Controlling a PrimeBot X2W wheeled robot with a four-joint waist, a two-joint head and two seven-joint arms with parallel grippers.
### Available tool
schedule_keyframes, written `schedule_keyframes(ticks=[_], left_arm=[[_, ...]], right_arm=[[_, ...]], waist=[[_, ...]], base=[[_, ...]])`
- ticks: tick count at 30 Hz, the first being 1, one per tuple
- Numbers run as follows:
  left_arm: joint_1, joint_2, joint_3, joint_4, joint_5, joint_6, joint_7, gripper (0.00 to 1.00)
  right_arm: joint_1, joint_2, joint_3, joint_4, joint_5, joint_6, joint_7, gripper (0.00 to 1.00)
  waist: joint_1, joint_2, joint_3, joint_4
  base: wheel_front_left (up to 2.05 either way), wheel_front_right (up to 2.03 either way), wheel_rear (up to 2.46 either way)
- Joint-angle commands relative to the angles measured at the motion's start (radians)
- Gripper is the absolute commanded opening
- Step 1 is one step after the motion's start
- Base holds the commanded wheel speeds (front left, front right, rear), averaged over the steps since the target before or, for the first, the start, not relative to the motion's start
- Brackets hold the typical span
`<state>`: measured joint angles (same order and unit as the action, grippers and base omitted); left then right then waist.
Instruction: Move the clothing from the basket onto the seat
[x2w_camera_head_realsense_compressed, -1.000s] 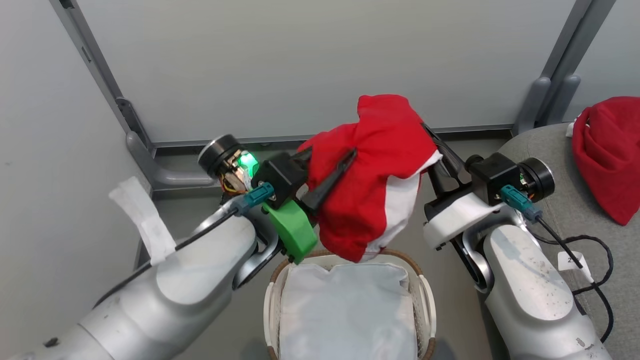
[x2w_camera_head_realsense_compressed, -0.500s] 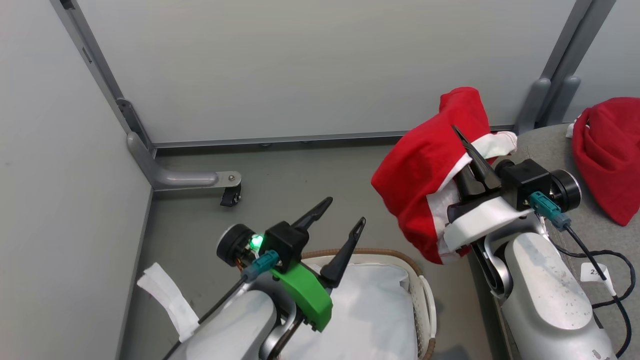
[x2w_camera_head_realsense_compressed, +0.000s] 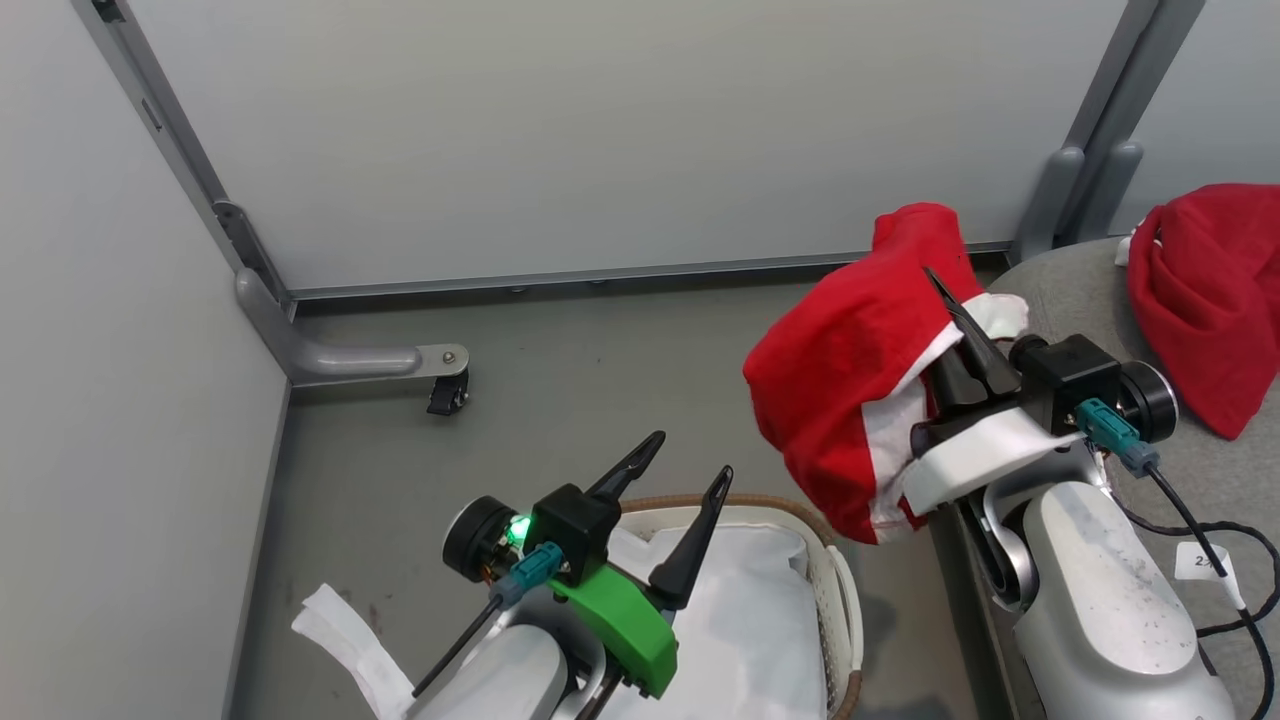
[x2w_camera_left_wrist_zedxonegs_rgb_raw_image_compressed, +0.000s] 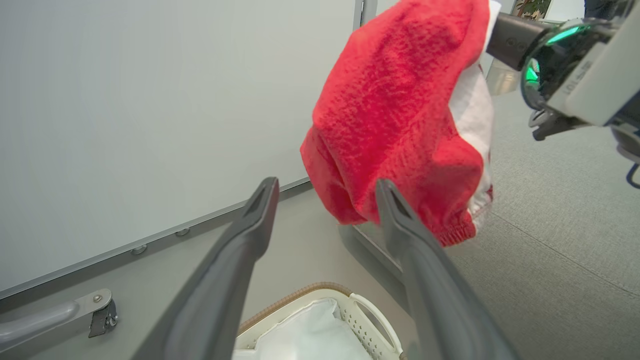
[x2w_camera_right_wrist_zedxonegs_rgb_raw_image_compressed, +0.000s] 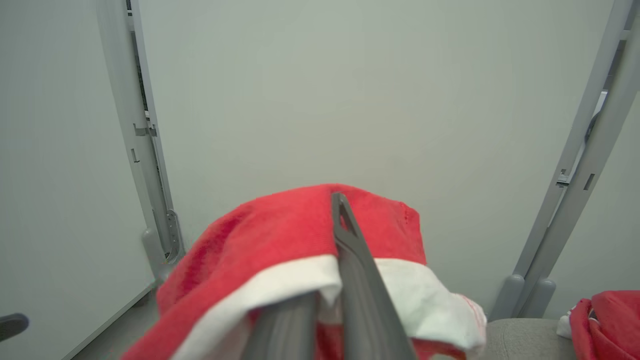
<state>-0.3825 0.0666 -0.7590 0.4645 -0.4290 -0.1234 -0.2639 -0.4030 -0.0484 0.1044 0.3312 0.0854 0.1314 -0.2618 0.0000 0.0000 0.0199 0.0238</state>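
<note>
My right gripper (x2w_camera_head_realsense_compressed: 937, 280) is shut on a red garment with white panels (x2w_camera_head_realsense_compressed: 845, 370), which hangs in the air beside the left edge of the grey seat (x2w_camera_head_realsense_compressed: 1065, 290). In the right wrist view the garment (x2w_camera_right_wrist_zedxonegs_rgb_raw_image_compressed: 280, 235) drapes over the closed gripper (x2w_camera_right_wrist_zedxonegs_rgb_raw_image_compressed: 339, 200). A plain red garment (x2w_camera_head_realsense_compressed: 1200, 285) lies on the seat. My left gripper (x2w_camera_head_realsense_compressed: 690, 455) stands open and holds nothing above the white basket (x2w_camera_head_realsense_compressed: 790, 505), where the white liner shows. In the left wrist view the open gripper (x2w_camera_left_wrist_zedxonegs_rgb_raw_image_compressed: 326, 184) points toward the hanging garment (x2w_camera_left_wrist_zedxonegs_rgb_raw_image_compressed: 400, 110).
Pale partition walls close off the back and left, with a grey foot and caster (x2w_camera_head_realsense_compressed: 445, 390) on the floor. A grey post (x2w_camera_head_realsense_compressed: 1090, 150) stands behind the seat. A black cable with a tag (x2w_camera_head_realsense_compressed: 1220, 540) lies on the seat by my right arm.
My left gripper has opened, let go of the garment and dropped back over the basket. My right gripper has carried the garment to the right, toward the seat.
</note>
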Motion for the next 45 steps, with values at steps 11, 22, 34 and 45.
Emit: schedule_keyframes(ticks=[11,22,34,45], left_arm=[[0.046,-0.014,0.039,-0.004,0.039,-0.008,0.0,1.0],[0.004,-0.014,-0.017,-0.018,0.027,-0.008,0.0,1.0],[-0.035,-0.014,-0.042,-0.019,0.035,-0.008,0.0,1.0],[-0.096,-0.002,-0.064,-0.035,0.052,-0.008,-0.001,1.0]], right_arm=[[0.013,-0.004,-0.034,-0.01,-0.004,-0.001,-0.005,0.0],[0.022,-0.003,-0.087,-0.019,-0.018,-0.001,-0.005,0.0],[0.044,-0.004,-0.196,-0.034,-0.043,-0.001,-0.005,0.0],[-0.158,-0.074,-0.294,-0.048,-0.124,-0.001,-0.005,0.0]], waist=[[0.0,0.0,0.029,-0.134],[0.0,0.0,0.088,-0.277],[0.0,0.0,0.136,-0.286],[0.0,0.0,0.239,-0.248]], base=[[0.0,0.0,0.0],[0.0,0.0,0.0],[0.0,0.0,0.0],[0.0,0.0,0.0]])
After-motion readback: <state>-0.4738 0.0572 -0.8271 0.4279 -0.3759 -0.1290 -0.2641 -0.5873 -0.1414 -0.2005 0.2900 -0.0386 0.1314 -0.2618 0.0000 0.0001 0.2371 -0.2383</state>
